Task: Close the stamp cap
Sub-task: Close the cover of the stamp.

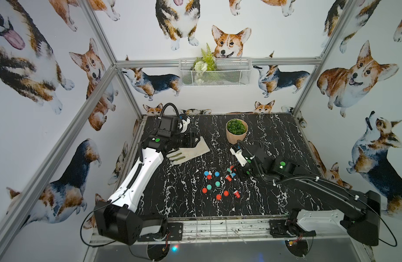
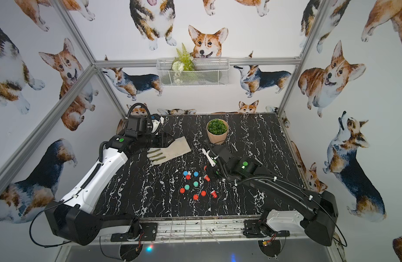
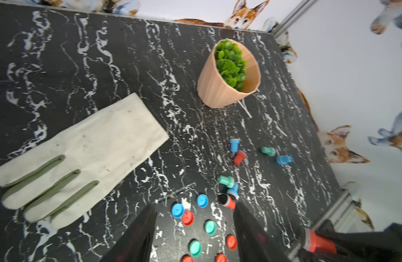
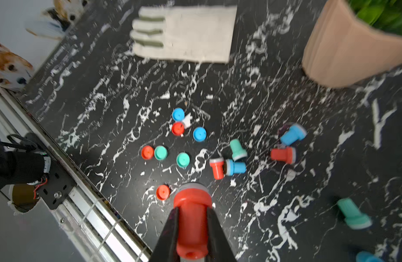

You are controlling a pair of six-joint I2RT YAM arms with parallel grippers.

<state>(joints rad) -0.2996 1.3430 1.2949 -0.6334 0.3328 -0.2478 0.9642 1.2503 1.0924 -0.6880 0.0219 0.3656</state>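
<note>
Stamp clamped in right gripper, seemingly uncapped

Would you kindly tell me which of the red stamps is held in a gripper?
The red stamp clamped in the right gripper, raised above the table. The other three red stamps lie loose on the table, with no gripper on them.

Left arm, rooted at 7 o'clock: white shell, black joints, ribbed black cable, green dot sticker. Right arm, rooted at 5 o'clock: black link, white base shell, green dot; right gripper fingers black, tapering
</note>
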